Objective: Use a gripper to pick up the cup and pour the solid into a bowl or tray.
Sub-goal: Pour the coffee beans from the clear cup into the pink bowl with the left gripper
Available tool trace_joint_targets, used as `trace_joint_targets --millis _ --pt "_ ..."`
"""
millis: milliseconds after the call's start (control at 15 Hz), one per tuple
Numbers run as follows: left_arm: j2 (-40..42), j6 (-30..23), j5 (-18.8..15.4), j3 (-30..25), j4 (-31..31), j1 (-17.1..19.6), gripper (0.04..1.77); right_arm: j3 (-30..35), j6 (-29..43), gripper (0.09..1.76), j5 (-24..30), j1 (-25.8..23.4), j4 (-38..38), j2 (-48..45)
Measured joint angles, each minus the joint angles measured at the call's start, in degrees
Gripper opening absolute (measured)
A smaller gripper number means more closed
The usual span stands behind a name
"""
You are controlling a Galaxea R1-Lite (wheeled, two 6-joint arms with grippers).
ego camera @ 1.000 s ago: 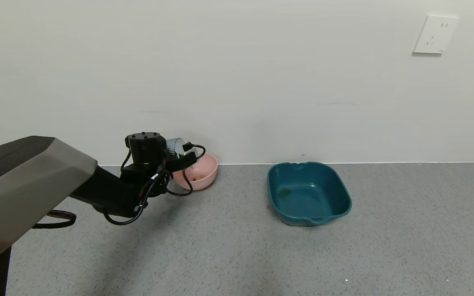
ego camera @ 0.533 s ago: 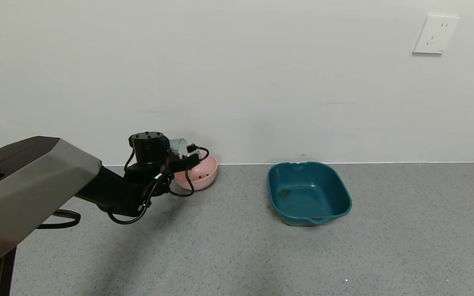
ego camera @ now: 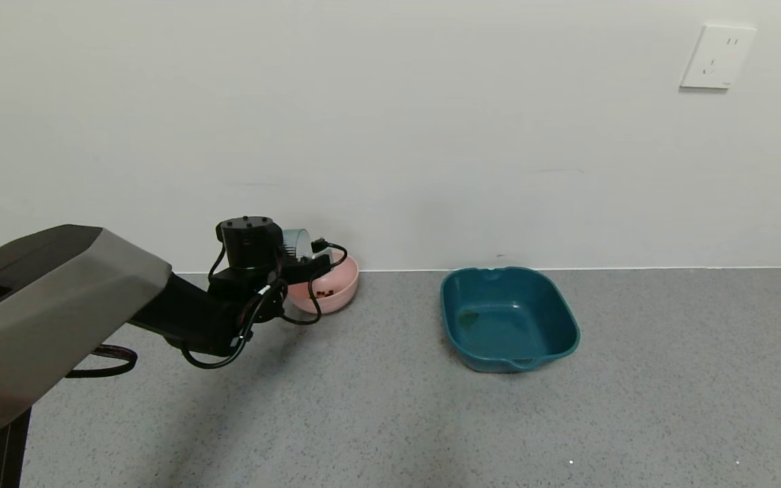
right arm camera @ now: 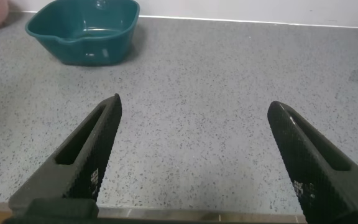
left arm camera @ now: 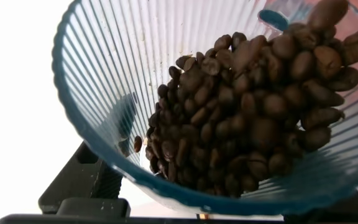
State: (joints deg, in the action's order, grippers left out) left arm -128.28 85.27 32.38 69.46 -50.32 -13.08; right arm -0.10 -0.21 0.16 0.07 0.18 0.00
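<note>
My left gripper (ego camera: pixel 299 261) is shut on the ribbed blue-grey cup (ego camera: pixel 293 240) and holds it tipped over the pale pink bowl (ego camera: pixel 336 293) by the wall. The left wrist view looks into the tilted cup (left arm camera: pixel 104 74); dark brown beans (left arm camera: pixel 247 118) slide in a heap toward its rim. A few beans (ego camera: pixel 325 294) lie inside the bowl. My right gripper (right arm camera: pixel 194 155) is open and empty above bare table top, out of the head view.
A teal squarish basin (ego camera: pixel 509 318) stands on the grey speckled table top to the right of the bowl; it also shows in the right wrist view (right arm camera: pixel 82 28). The white wall runs close behind both. A wall socket (ego camera: pixel 717 57) is high at the right.
My left gripper has shifted a little right and tipped the cup further over the bowl. More beans now lie in the bowl.
</note>
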Motion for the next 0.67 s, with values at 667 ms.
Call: trace_joint_targets --millis 667 --pt "0.1 3.9 0.9 0.2 0.0 0.0 1.32 0.0 0.0 1.71 0.0 0.0 0.0 0.0"
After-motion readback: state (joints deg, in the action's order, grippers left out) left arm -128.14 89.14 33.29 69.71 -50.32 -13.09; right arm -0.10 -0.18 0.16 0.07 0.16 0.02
